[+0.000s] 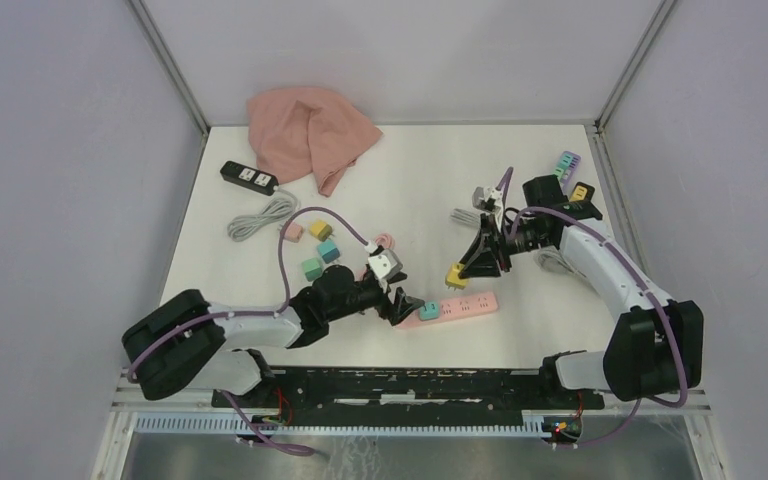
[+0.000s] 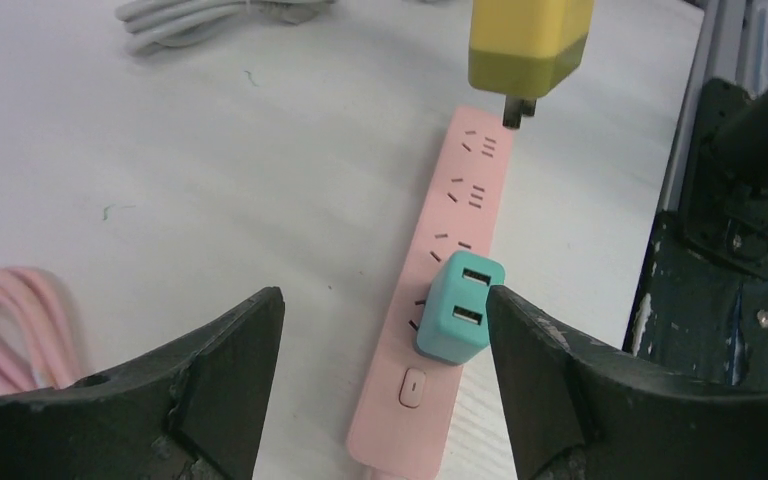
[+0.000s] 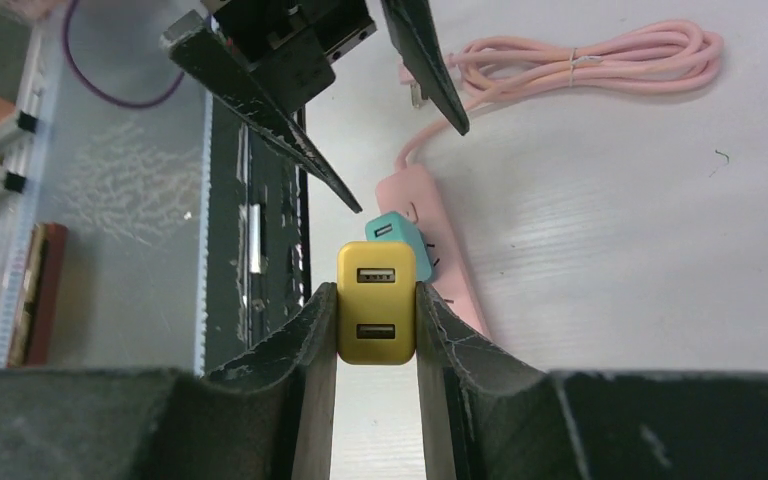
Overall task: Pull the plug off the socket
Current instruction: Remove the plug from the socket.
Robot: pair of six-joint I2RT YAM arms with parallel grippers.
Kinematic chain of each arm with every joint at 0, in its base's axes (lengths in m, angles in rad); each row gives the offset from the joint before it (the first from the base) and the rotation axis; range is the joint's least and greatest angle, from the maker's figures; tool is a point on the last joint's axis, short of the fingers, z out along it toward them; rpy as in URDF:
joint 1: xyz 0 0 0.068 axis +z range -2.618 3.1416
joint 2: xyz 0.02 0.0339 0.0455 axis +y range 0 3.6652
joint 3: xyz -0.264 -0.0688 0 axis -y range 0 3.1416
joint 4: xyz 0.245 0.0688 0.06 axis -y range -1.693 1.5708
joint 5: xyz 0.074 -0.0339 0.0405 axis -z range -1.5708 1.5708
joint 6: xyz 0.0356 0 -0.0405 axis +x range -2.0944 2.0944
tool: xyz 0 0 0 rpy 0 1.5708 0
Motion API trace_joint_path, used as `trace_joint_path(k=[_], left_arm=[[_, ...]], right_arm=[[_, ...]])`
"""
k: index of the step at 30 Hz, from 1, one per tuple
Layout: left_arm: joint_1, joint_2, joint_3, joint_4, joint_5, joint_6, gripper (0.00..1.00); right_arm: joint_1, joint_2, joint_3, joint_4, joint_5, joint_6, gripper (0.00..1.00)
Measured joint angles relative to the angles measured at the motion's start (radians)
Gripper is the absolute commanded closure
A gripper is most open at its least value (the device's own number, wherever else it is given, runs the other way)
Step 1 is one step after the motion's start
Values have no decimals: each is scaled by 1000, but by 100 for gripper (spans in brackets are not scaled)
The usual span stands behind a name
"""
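Note:
A pink power strip (image 1: pixel 465 306) lies on the white table near the front. A teal plug (image 1: pixel 428 311) sits in its left end socket; it also shows in the left wrist view (image 2: pixel 458 321). My left gripper (image 1: pixel 405 303) is open, its jaws standing either side of the strip's switch end, with the right jaw beside the teal plug. My right gripper (image 1: pixel 463 272) is shut on a yellow plug (image 3: pixel 377 316) and holds it lifted clear above the strip (image 2: pixel 460 250). The yellow plug (image 2: pixel 528 45) hangs over the strip's far end with its prongs free.
A pink cloth (image 1: pixel 308 133) lies at the back. A black power strip (image 1: pixel 249 177) with a grey cord (image 1: pixel 260 215) lies at the back left. Loose plugs (image 1: pixel 320 247) sit left of centre. A coiled pink cord (image 3: pixel 580 58) lies by the strip. More plugs (image 1: pixel 572 175) are at the right edge.

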Motion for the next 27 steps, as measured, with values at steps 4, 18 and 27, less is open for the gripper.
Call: trace_joint_path(k=[4, 18, 27], left_arm=[[1, -114, 33, -144, -76, -53, 6], [13, -205, 169, -366, -115, -224, 2], [13, -182, 231, -437, -127, -306, 7]], right_arm=[[-20, 24, -6, 135, -41, 227, 100], [-34, 118, -19, 364, -71, 631, 98], [-35, 139, -23, 446, -29, 779, 98]])
